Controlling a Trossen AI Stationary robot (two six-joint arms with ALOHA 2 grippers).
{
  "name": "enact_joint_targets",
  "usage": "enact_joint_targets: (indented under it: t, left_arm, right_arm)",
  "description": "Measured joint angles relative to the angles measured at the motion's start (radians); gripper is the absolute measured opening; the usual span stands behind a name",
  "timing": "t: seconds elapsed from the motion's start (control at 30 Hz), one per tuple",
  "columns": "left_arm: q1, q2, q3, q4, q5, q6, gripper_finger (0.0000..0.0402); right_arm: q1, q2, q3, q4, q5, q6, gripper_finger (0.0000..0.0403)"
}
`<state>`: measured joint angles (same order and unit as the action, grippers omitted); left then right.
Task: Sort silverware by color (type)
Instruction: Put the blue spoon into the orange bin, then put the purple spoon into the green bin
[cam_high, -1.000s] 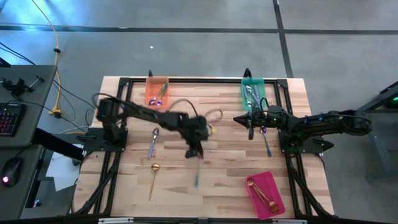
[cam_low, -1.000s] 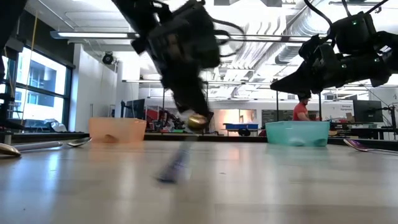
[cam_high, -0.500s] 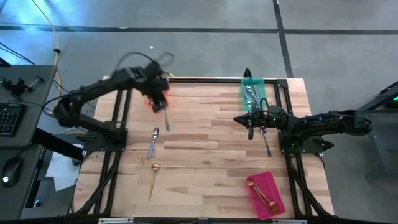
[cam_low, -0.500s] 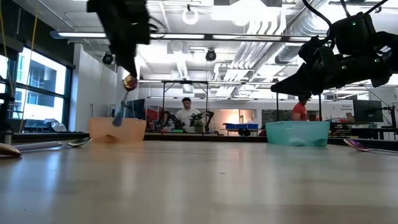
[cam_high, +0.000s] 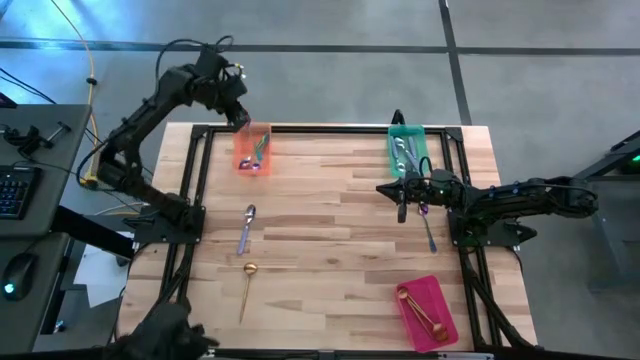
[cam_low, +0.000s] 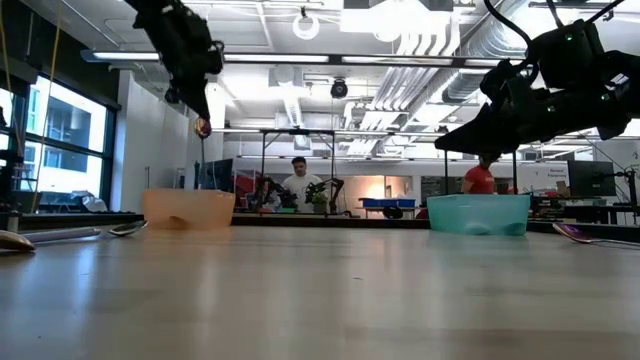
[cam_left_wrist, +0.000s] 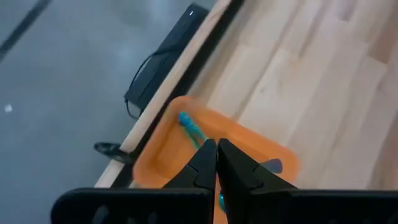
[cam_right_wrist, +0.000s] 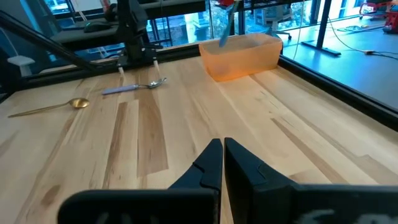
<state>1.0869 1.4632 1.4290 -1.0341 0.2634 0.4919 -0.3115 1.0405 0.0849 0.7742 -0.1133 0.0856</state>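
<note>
My left gripper (cam_high: 243, 120) hangs above the far end of the orange tray (cam_high: 253, 148), shut on an iridescent spoon (cam_low: 203, 160). The tray holds other iridescent spoons (cam_high: 259, 155). My right gripper (cam_high: 402, 207) is shut and empty, and hovers over the table near the green tray (cam_high: 406, 150). An iridescent spoon lies under the right arm. A lavender-handled spoon (cam_high: 246, 228) and a gold spoon (cam_high: 247, 285) lie flat on the table's left half. My left gripper pinches the iridescent spoon between its two fingers close to the bowl (cam_low: 203, 127). The fingers slant steeply down from above. The blue-green handle (cam_left_wrist: 189, 127) hangs down below the fingertips, clear of the table, over the orange tray.
A pink tray (cam_high: 425, 310) with gold spoons stands at the near right. The green tray holds silver spoons. A black frame (cam_high: 320, 128) runs along the table's far edge. A dark shape (cam_high: 165, 325) shows at the near left corner. People stand in the room beyond.
My left gripper has swung from the middle of the table toward the far left corner and risen, tipping steeply down. The iridescent spoon went with it: its handle end has left the table and it now hangs over the orange tray. The right arm kept still.
</note>
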Motion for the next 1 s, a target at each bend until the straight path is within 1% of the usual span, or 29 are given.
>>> enact_joint_targets:
  t: [0.13, 0.27, 0.5, 0.6, 0.73, 1.0]
  left_arm:
    - [0.043, 0.109, 0.032, -0.011, 0.011, -0.001, 0.0000]
    - [0.059, 0.210, 0.027, -0.017, 0.014, 0.000, 0.0000]
    - [0.059, 0.319, 0.025, 0.018, 0.014, -0.008, 0.0001]
    - [0.060, 0.341, 0.025, 0.042, -0.002, -0.039, 0.0008]
    - [0.059, 0.337, 0.025, 0.070, -0.007, -0.053, 0.0033]
    - [0.040, 0.256, 0.025, 0.065, -0.010, -0.092, 0.0098]
  right_arm:
    - [0.000, 0.000, 0.000, 0.000, 0.000, 0.000, 0.0000]
    - [0.000, 0.000, 0.000, -0.008, 0.000, -0.002, 0.0000]
    - [0.000, 0.000, 0.000, -0.015, -0.001, -0.016, 0.0000]
    - [0.000, 0.000, 0.000, -0.026, -0.001, -0.018, 0.0000]
    - [-0.002, 0.000, 0.000, -0.036, -0.001, -0.027, 0.0000]
    - [-0.003, 0.000, 0.000, -0.031, 0.002, -0.041, 0.0000]
